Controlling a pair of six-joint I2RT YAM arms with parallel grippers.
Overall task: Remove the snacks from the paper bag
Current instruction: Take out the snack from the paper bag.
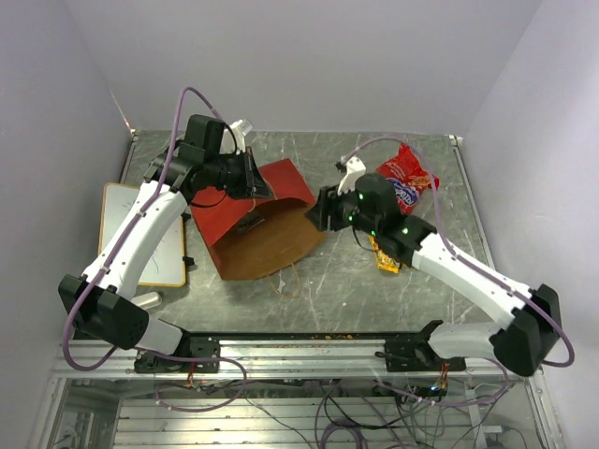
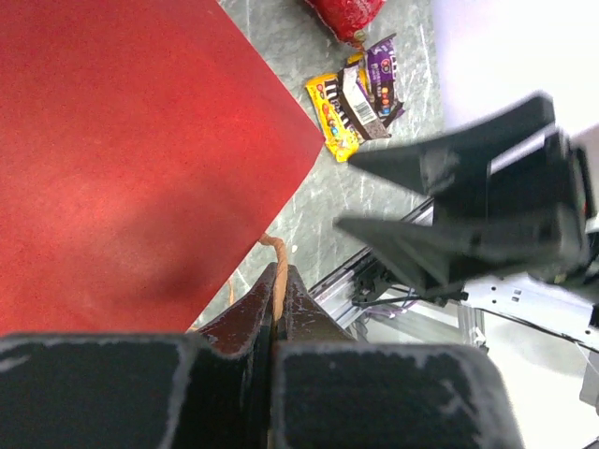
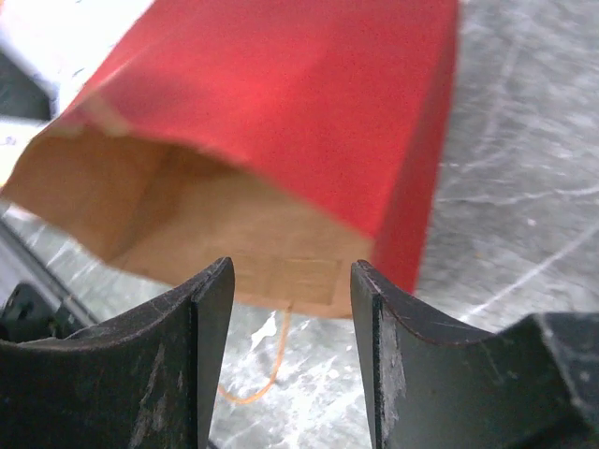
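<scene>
The paper bag (image 1: 253, 224) lies on its side, red outside, with its brown mouth facing the right arm. My left gripper (image 1: 262, 182) sits at the bag's upper edge. In the left wrist view it (image 2: 278, 276) is shut on the bag's thin twisted handle (image 2: 274, 253). My right gripper (image 1: 318, 210) is open and empty just in front of the bag's mouth (image 3: 187, 215), and no snack shows inside. The red chip bag (image 1: 407, 178) and the small candy packets (image 1: 386, 257) lie on the table to the right; the packets also show in the left wrist view (image 2: 360, 98).
A yellow-framed whiteboard (image 1: 145, 234) lies at the left, with a small pale object (image 1: 150, 299) near its front corner. The bag's other handle (image 3: 271, 365) trails loose on the table. White walls close in the table on three sides.
</scene>
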